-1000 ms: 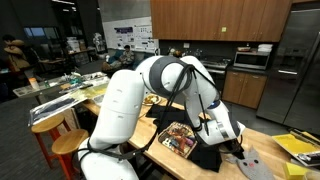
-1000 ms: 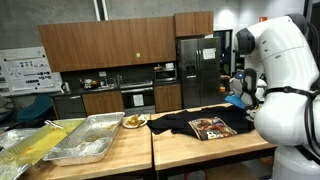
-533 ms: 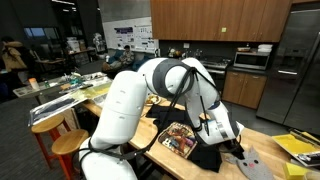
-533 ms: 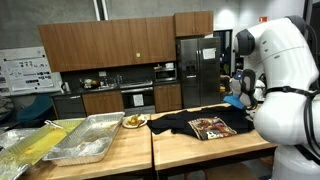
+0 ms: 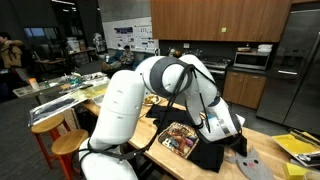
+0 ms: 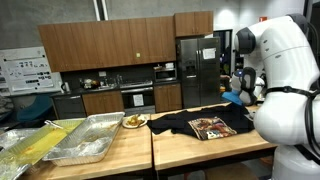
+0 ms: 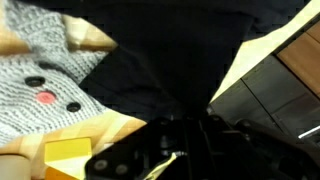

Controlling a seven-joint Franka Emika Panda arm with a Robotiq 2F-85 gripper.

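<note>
Lying spread out on the wooden table [image 6: 200, 146], the black shirt [image 6: 178, 122] is showing a colourful printed panel [image 6: 212, 127] face up. The white arm [image 5: 170, 78] is arching over the table and bending down, its wrist pointing at the cloth. The gripper [image 7: 185, 150] is hanging over the shirt's edge with its jaws drawn together; whether they are pinching cloth cannot be told. A grey knitted piece [image 7: 45, 80] is lying just beside the shirt.

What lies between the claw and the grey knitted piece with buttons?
Mainly black cloth, with a wedge of wooden table beside the grey knitted piece; the wrist view shows this above the claw.
</note>
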